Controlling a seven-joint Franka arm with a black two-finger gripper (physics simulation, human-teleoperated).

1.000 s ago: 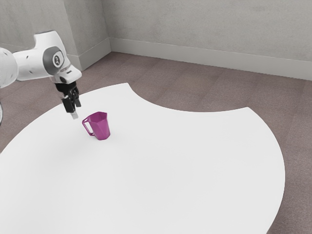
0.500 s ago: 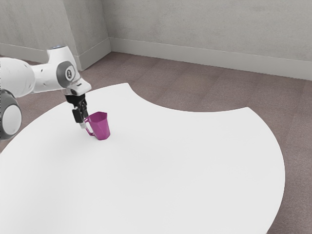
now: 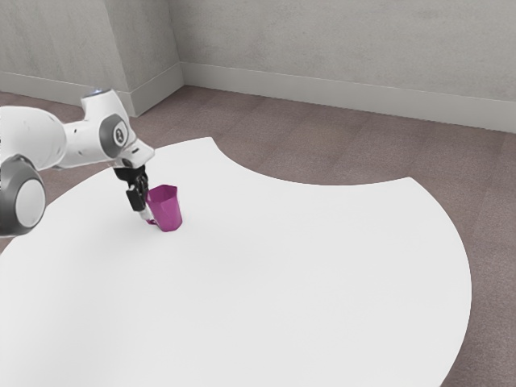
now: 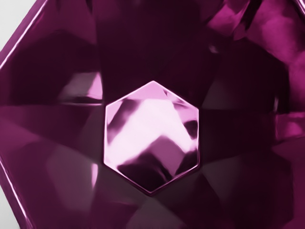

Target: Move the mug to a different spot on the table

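Exterior view: the gripper (image 3: 143,215) points down at the handle side of the magenta mug (image 3: 166,208), right against it, and whether it is parted or closed on the mug cannot be told. The mug stands upright on the white surface (image 3: 290,282), toward the exterior view's left and near the far edge. Wrist view: the camera is directly above the mug (image 4: 150,143), looking into its faceted inside and down to the glossy hexagonal bottom. Brown floor (image 3: 339,137) surrounds the surface.
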